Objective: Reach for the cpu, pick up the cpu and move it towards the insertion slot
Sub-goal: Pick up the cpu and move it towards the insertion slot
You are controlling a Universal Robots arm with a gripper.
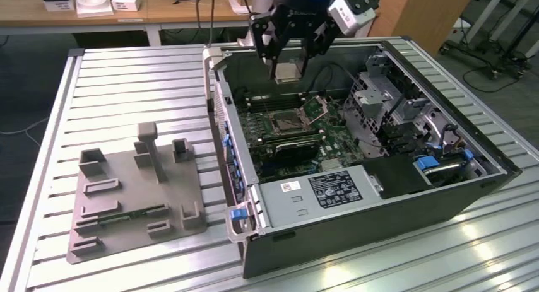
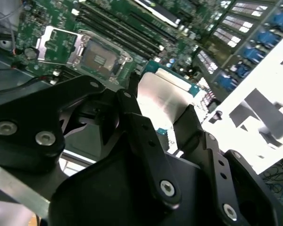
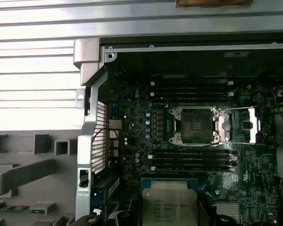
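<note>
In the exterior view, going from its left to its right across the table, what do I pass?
Grey tray → computer case, left wall first, with the insertion slot inside, below the gripper holding the cpu → the case's right wall.

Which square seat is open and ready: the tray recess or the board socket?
The insertion slot on the motherboard: its silver bracket is hinged open, its dark centre exposed.

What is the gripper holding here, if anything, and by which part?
The gripper holds the cpu, its fingers clamped on two opposite edges, above the open computer case.
</note>
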